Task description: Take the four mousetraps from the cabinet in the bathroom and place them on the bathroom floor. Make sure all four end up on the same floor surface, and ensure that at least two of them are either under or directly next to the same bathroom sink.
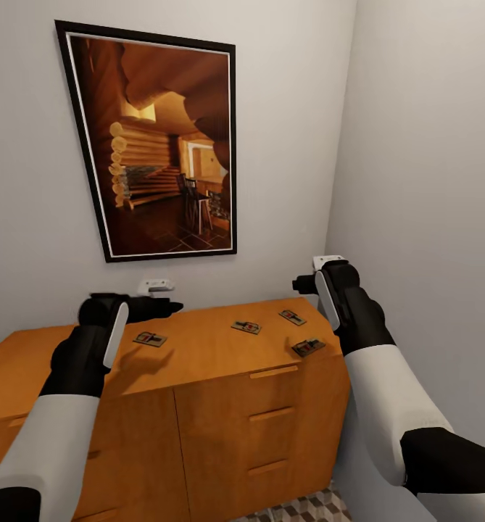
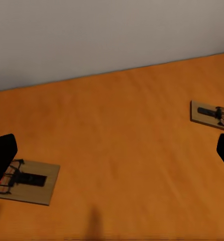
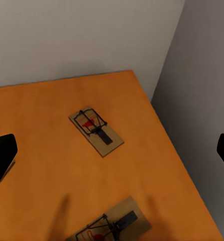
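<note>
Fingers of both grippers apart, empty, above cabinet [image 1: 199, 348] top. Step: first pickup. Next: lower right gripper [image 3: 112, 150] onto mousetraps [image 3: 96, 131], clamp one.

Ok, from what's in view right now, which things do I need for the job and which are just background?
For the job:
- four small flat brown wooden mousetraps, all lying on the cabinet top
- low orange-brown wooden cabinet with bar handles
- cube-patterned tiled bathroom floor

Just there:
- black-framed log-cabin picture on the wall
- small white parts of the grippers
</note>
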{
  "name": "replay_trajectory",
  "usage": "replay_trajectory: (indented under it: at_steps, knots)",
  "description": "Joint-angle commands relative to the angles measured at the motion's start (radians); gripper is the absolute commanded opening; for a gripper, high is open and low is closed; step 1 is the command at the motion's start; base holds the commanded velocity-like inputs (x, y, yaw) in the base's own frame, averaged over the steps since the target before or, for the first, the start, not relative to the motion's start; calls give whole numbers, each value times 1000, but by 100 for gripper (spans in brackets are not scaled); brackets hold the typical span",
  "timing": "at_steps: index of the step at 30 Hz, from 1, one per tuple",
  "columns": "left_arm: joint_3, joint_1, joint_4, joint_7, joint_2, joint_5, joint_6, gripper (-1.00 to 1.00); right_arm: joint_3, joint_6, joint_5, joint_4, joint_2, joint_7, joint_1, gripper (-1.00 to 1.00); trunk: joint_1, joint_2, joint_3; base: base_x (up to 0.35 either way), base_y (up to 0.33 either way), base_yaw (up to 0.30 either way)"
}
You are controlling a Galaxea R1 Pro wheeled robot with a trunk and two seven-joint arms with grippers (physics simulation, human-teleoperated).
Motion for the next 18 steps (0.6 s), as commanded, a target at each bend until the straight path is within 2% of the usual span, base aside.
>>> replay_trajectory:
  at_steps: [1,6,13,18]
  knots:
    - [0,-1,7,-2,-1,0,4,100,1,4,-1,-1,0,-3,-1,100,0,-1,-1,1,0,0]
    - [-1,-1,33,-3,-12,0,3,100,1,4,-3,-2,0,-3,-1,100,0,-1,-1,0,0,0]
    - [-2,-1,53,2,-57,-8,-1,100,4,4,-3,-5,0,-3,-1,100,0,-1,-1,0,0,0]
    - [-5,-1,58,8,-77,-12,-3,100,3,4,-2,-8,-1,-2,-1,100,0,-1,-1,0,0,0]
